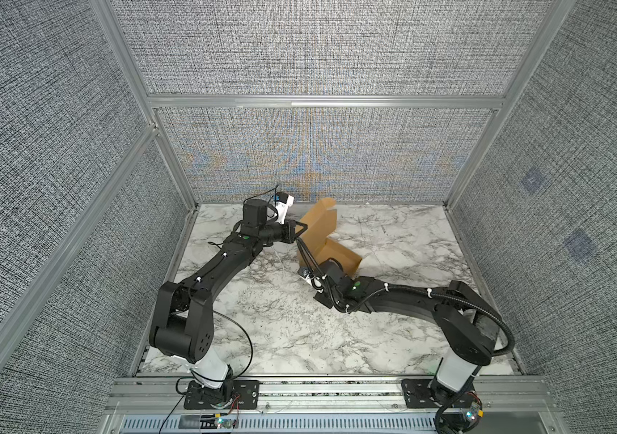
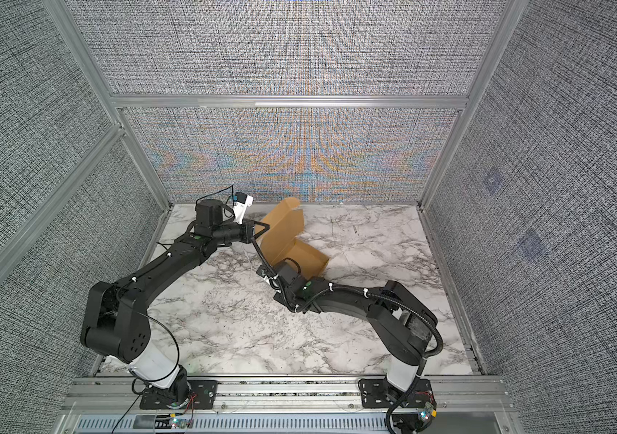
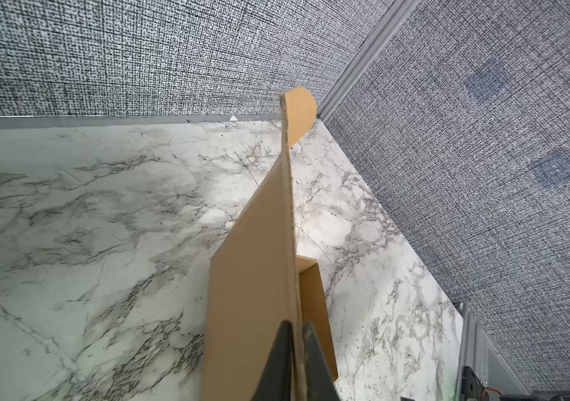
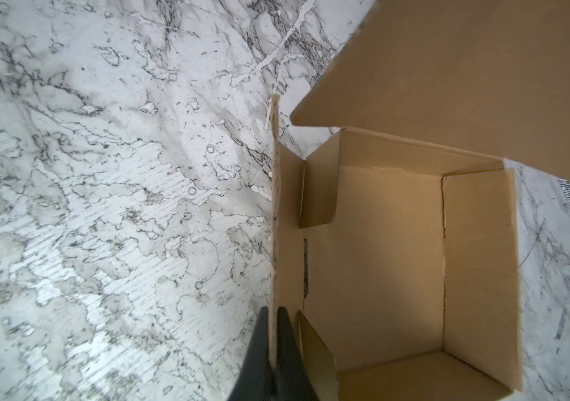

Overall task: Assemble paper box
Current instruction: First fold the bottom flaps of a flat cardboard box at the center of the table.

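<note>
The paper box point(image 1: 342, 253) sat near the far edge of the marble worktop point(image 1: 291, 327), mid-width. My left gripper point(image 3: 298, 333) pinched the raised lid point(image 1: 320, 225) by its edge (it stood at the far side of the open tray point(image 4: 380, 260)). My right gripper point(image 4: 273, 326), the nearer one, was clamped on the tray's side wall point(image 4: 288, 225).

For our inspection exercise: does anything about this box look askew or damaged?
One thing: inside the box, the seam between floor and one side wall looks ragged and gaping, as if that wall is not seated.
</note>
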